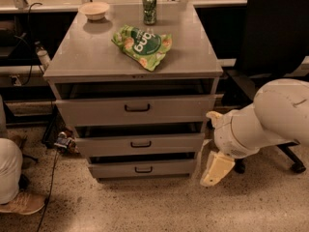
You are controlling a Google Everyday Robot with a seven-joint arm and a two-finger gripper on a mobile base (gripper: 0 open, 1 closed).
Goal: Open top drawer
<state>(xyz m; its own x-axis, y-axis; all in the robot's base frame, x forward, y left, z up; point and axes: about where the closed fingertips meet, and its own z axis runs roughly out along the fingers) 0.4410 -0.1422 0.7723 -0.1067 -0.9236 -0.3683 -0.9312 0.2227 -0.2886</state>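
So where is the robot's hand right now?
In the camera view the gripper hangs low on the right, well above the floor, just beside the right end of the drawers.

Smooth grey metal tabletop (91,57), a dull sheen under the lights. On it sits a crinkly green plastic snack bag (144,46), glossy, and a shiny green metal can (149,8). The grey metal top drawer (91,111) shows a matt, even front with a small dark bar handle (137,108). Low and to the right of that drawer is the cream plastic-looking hand (216,169), smooth and matt, on a smooth white arm shell (275,112). Below it all, a speckled stone-like floor (145,207), lightly polished.
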